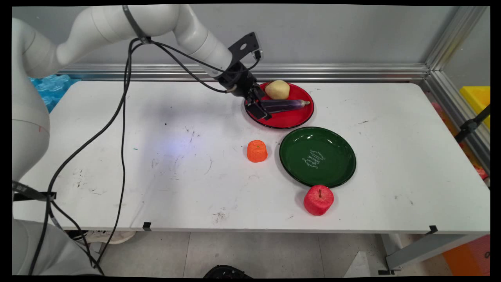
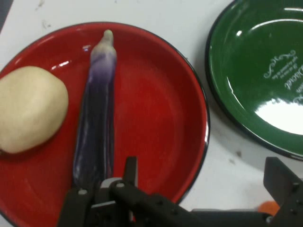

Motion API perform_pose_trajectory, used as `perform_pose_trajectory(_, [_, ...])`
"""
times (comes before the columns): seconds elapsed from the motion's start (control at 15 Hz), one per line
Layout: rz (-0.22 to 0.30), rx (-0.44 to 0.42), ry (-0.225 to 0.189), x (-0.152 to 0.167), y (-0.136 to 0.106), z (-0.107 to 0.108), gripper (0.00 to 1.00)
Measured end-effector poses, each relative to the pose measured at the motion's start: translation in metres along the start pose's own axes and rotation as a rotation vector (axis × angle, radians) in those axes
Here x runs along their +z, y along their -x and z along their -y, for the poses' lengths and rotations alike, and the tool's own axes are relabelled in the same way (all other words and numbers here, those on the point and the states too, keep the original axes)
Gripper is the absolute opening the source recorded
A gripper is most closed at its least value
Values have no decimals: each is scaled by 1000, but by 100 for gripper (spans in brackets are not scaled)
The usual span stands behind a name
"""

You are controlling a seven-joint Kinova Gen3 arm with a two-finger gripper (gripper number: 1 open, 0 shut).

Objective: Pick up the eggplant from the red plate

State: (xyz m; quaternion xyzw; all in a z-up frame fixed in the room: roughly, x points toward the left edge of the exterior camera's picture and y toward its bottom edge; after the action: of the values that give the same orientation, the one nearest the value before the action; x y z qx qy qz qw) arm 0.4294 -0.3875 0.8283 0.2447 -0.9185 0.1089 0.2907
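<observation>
- Red apple [image 1: 318, 200]: nearest the table's front edge, just beside the green plate [image 1: 317, 156], which is empty.
- Orange toy fruit [image 1: 257, 151]: left of the green plate, open table beyond.
- Red plate [image 1: 289, 117]: holds eggplant [image 2: 94, 123] and pale potato [image 2: 29, 109].
- Gripper [image 2: 199, 189]: fingers apart, one over the eggplant's blunt end, the other outside the plate rim.
- Eggplant likely light, smooth, slippery; mid-body the best hold.

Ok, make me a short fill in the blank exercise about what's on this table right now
1. The eggplant lies on the ____ plate.
2. The yellowish potato shares that plate, while the ____ plate holds nothing.
3. The claw is over the near end of the ____.
4. The red apple sits on the table just outside the ____ plate's rim.

Missing words: red; green; eggplant; green
</observation>
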Motion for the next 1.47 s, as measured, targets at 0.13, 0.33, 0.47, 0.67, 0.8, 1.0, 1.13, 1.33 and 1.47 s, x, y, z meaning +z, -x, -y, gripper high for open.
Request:
perform_pose_trajectory(0.13, [-8,0,1,6,-2,4,100])
perform_pose_trajectory(0.33, [-16,0,0,13,-5,10,100])
perform_pose_trajectory(0.47, [-20,0,-1,16,-6,12,100])
perform_pose_trajectory(0.67, [-26,-2,-2,21,-7,16,100])
perform_pose_trajectory(0.8, [-29,-3,-2,24,-7,18,100])
perform_pose_trajectory(1.0, [-33,-6,-2,28,-8,21,100])
perform_pose_trajectory(1.13, [-36,-7,-3,30,-8,22,100])
perform_pose_trajectory(1.33, [-39,-9,-5,33,-8,24,100])
perform_pose_trajectory(1.47, [-39,-11,-6,34,-8,25,100])
